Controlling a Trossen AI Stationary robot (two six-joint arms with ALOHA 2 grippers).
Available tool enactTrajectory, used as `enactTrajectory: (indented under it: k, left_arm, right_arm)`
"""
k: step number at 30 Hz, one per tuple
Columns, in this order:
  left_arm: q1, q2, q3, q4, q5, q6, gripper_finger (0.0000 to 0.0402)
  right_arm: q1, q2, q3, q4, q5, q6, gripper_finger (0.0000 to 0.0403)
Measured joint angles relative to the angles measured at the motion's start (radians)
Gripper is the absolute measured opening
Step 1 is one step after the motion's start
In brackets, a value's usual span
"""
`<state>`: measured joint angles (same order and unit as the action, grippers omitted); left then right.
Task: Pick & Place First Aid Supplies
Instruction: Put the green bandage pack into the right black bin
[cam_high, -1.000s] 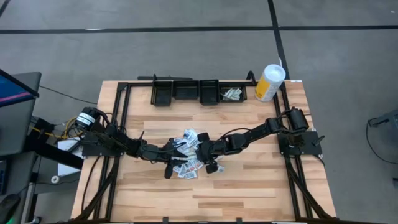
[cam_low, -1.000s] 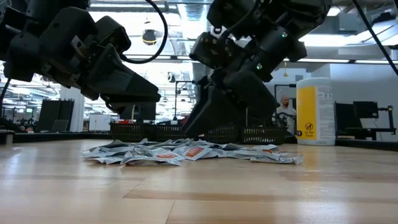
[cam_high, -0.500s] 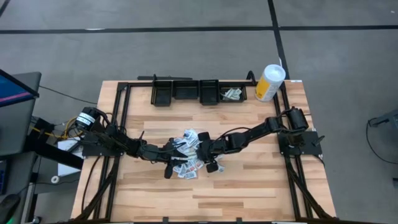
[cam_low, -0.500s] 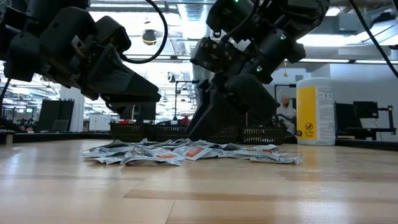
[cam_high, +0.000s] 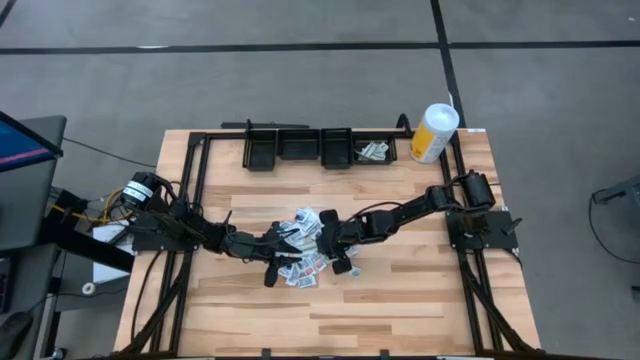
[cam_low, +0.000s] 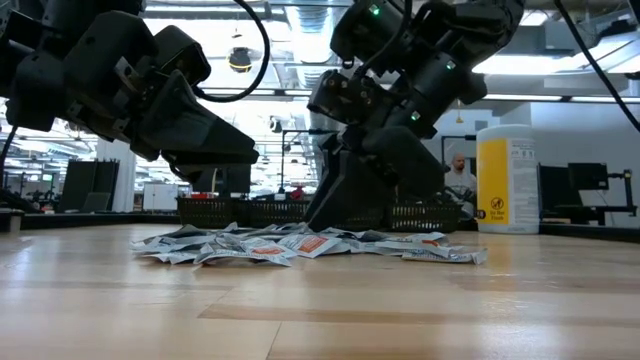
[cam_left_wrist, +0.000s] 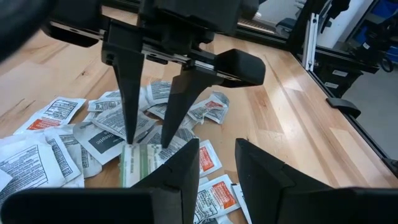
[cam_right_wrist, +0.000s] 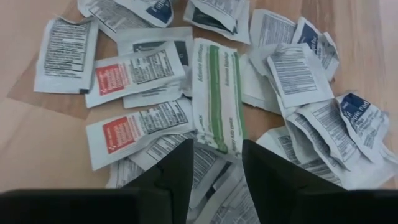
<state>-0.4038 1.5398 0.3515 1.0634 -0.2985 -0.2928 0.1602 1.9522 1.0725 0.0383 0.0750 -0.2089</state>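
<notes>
1 green-striped packet (cam_right_wrist: 217, 96) lies lengthwise between the right gripper (cam_right_wrist: 214, 163)'s part-open, straddling fingers, ungripped

In the low view, the right gripper (cam_low: 335, 205) hides the packets (cam_low: 300, 243) behind its fingertips. Overhead, both arms cover much of the pile (cam_high: 305, 245); the far bin's (cam_high: 373, 150) contents look like packets, perhaps.

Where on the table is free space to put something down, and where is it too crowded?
Bare wood lies along the near edge of the table, below the pile of packets, and between the pile and the black bins. The centre is crowded: both grippers, left and right, meet there.
</notes>
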Motion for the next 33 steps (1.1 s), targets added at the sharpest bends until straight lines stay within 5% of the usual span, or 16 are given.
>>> enactTrajectory:
  k: [33]
  left_arm:
    - [0.0, 0.0, 0.0, 0.0, 0.0, 0.0, 0.0104]
  right_arm:
    - [-0.016, 0.0, 0.0, 0.026, -0.052, -0.035, 0.0114]
